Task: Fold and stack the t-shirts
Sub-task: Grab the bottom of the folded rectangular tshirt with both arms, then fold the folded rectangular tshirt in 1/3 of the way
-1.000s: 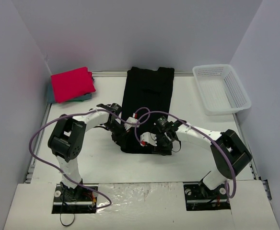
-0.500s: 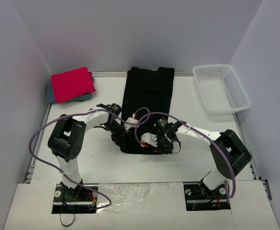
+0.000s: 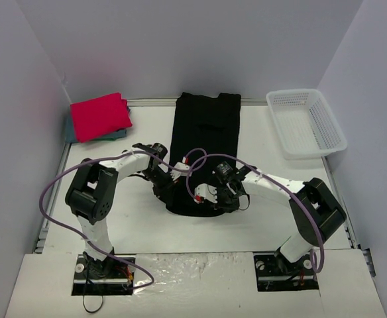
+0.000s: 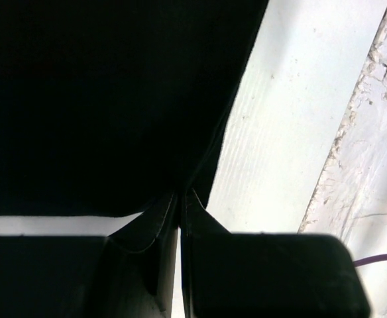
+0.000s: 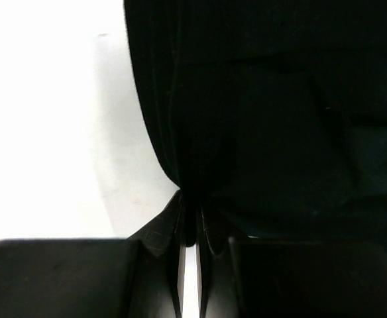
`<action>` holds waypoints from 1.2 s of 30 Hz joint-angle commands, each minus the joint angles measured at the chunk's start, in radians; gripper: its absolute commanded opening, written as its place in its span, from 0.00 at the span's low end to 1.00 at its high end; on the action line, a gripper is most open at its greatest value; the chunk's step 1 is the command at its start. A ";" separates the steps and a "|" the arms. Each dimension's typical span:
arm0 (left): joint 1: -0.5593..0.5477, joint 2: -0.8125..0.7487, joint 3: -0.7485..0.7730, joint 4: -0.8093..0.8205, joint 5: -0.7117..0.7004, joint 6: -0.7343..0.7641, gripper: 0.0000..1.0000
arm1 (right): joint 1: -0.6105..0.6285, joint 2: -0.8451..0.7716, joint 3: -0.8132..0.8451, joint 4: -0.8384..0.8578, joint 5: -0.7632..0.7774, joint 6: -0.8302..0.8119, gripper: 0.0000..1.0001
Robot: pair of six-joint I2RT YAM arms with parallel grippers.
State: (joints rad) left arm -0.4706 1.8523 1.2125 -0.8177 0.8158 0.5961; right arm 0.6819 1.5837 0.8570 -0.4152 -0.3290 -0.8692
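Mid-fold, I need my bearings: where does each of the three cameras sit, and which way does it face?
Top external: above and behind the arm bases, looking down over the table; shows both arms, the black t-shirt, red-pink t-shirt and basket.
Left wrist: on the left arm, looking along the left claw, which is shut on the black t-shirt's edge.
Right wrist: on the right arm, looking along the right claw, also shut on that cloth.
Shared: all three views show the black t-shirt on the white table.
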 commanded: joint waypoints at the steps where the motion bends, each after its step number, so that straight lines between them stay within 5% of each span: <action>1: 0.001 -0.080 0.032 -0.075 0.052 0.063 0.02 | 0.004 -0.031 0.054 -0.204 -0.099 0.012 0.00; 7: 0.000 -0.140 0.033 -0.188 0.135 0.203 0.02 | 0.002 -0.076 0.117 -0.352 -0.217 -0.028 0.00; 17: -0.016 -0.125 0.078 -0.520 0.187 0.487 0.02 | -0.004 -0.079 0.186 -0.457 -0.206 -0.066 0.00; 36: -0.083 -0.198 0.200 -0.635 0.181 0.513 0.02 | -0.038 -0.137 0.304 -0.623 -0.246 -0.117 0.00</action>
State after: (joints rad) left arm -0.5423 1.7405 1.3724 -1.2972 0.9642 1.0622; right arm 0.6643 1.4750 1.1244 -0.9478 -0.5541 -1.0008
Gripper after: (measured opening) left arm 0.031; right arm 0.025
